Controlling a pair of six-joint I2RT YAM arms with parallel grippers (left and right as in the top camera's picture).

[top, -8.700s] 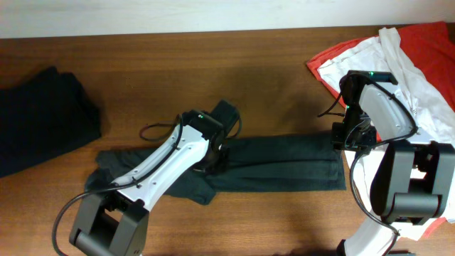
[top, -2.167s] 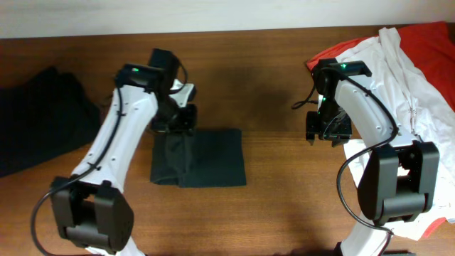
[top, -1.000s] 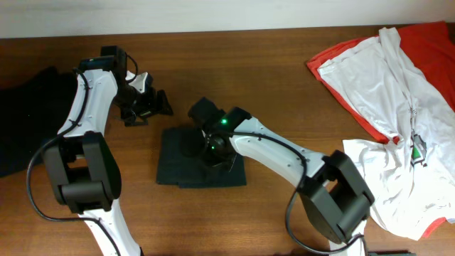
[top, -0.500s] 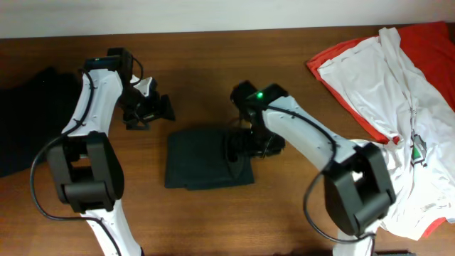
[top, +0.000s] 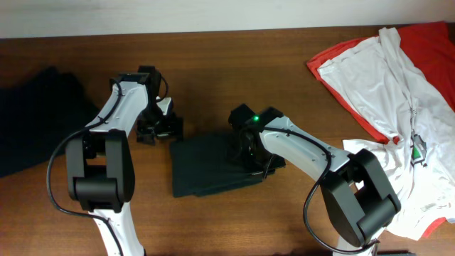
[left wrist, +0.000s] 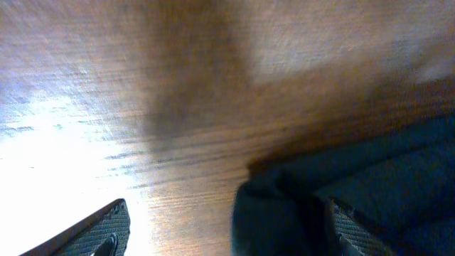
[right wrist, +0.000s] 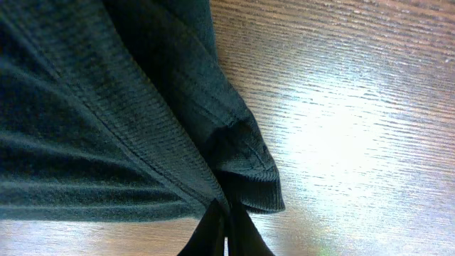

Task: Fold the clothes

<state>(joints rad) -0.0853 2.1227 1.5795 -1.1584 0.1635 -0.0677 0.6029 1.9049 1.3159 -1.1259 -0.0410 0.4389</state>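
Gripping folded dark shirt at right edge with clenched right hand; holding released left hand beside its upper-left corner, over bench.

Bare tabletop lies open between the folded dark shirt and the white-red pile. A black heap blocks the far left.

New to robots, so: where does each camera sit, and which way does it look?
Overhead: above the table, facing down; left arm, right arm, folded shirt.
Left wrist: on left arm, facing tabletop and shirt corner; open left end effector.
Right wrist: on right arm, close on shirt edge; right end effector pinching it.
Shared: the shirt.
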